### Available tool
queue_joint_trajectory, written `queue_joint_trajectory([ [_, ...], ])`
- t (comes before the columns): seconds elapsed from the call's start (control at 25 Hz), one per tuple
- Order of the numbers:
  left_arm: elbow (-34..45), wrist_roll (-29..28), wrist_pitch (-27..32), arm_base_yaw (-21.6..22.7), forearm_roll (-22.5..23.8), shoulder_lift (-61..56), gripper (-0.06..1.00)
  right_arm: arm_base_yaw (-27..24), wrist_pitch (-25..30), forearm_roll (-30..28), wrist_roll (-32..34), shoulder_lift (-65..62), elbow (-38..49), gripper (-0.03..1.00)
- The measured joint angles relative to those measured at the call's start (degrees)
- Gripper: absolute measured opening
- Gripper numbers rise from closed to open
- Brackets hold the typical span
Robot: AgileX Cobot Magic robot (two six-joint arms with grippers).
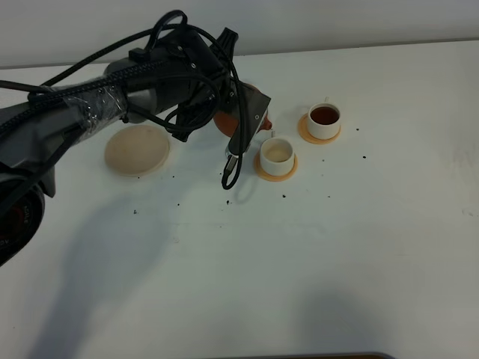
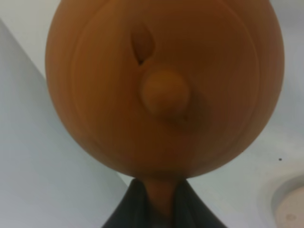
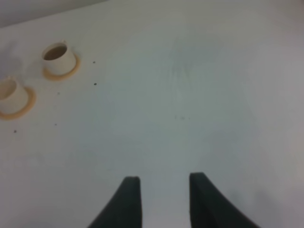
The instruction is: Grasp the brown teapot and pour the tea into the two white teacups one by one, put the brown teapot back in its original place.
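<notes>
The brown teapot (image 1: 257, 110) hangs tilted above the table, its spout just over the nearer white teacup (image 1: 277, 152), whose inside looks pale. In the left wrist view the teapot (image 2: 161, 80) fills the picture, lid knob toward the camera. My left gripper (image 2: 160, 206) is shut on its loop handle. The farther white teacup (image 1: 324, 120) holds dark tea. Both cups stand on orange-tan coasters (image 1: 275, 172). The beige saucer (image 1: 137, 149) lies bare to the left. My right gripper (image 3: 161, 190) stands open over bare table, away from the dark-filled cup (image 3: 58, 57) and the pale cup (image 3: 12, 92).
The left arm and its black cables (image 1: 232, 161) hang over the teapot and hide most of it from above. Small dark specks (image 1: 286, 196) are scattered on the white table (image 1: 299, 262). A pale round rim (image 2: 289, 209) shows beneath the teapot.
</notes>
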Motion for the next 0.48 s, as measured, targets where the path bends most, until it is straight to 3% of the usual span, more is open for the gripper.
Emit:
queue_joint_trajectory([
  [0.48, 1.67, 0.00, -2.24, -1.44, 5.26, 0.04, 0.11, 0.00, 0.00, 0.00, 0.00, 0.00, 0.00, 0.24],
])
